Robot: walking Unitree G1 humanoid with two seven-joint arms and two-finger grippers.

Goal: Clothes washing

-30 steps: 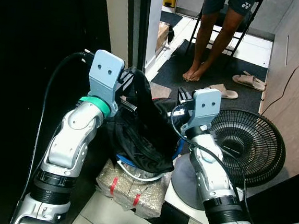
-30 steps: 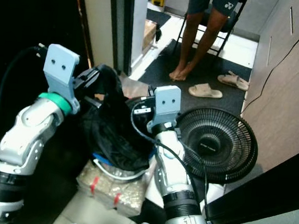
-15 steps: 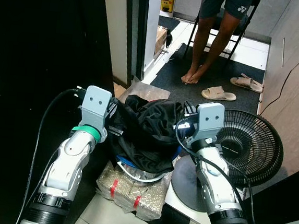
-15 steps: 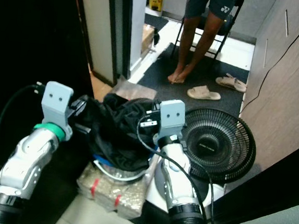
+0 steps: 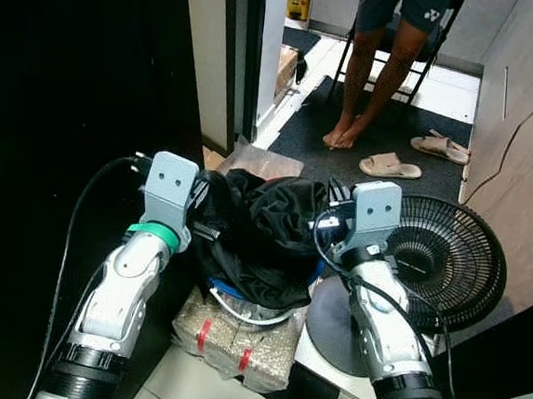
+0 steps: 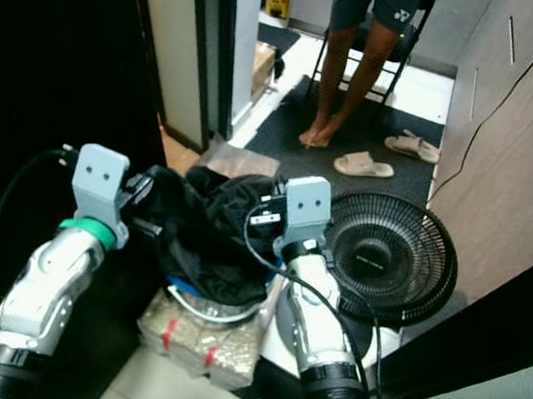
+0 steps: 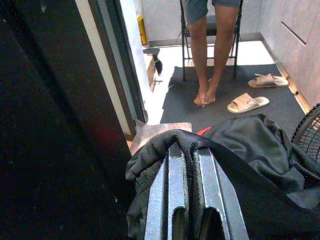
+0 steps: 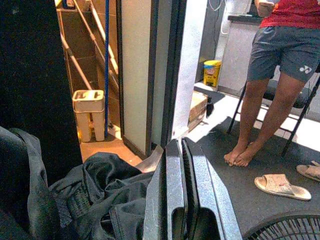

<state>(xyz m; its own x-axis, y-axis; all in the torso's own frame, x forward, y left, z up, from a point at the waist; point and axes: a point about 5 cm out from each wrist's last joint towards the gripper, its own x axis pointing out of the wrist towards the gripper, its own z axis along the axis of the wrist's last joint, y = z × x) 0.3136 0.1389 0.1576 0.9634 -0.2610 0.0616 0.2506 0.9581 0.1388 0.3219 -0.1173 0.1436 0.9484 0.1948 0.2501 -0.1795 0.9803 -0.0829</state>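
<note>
Right now the black clothes (image 5: 264, 232) hang bunched between the two hands, above a basket (image 5: 238, 307) that sits on a wrapped bundle (image 5: 236, 339) on the floor. At one side of the clothes, the left hand (image 7: 187, 165) has its fingers clamped together on a fold of cloth. At the other side the right hand (image 8: 180, 165) has its fingers pressed together; what they pinch I cannot tell. Just beside the clothes stands a fan (image 5: 448, 262). Beyond the clothes, a barefoot person (image 5: 376, 69) stands by a chair (image 5: 444, 38), with sandals (image 5: 391, 164) near the feet.
</note>
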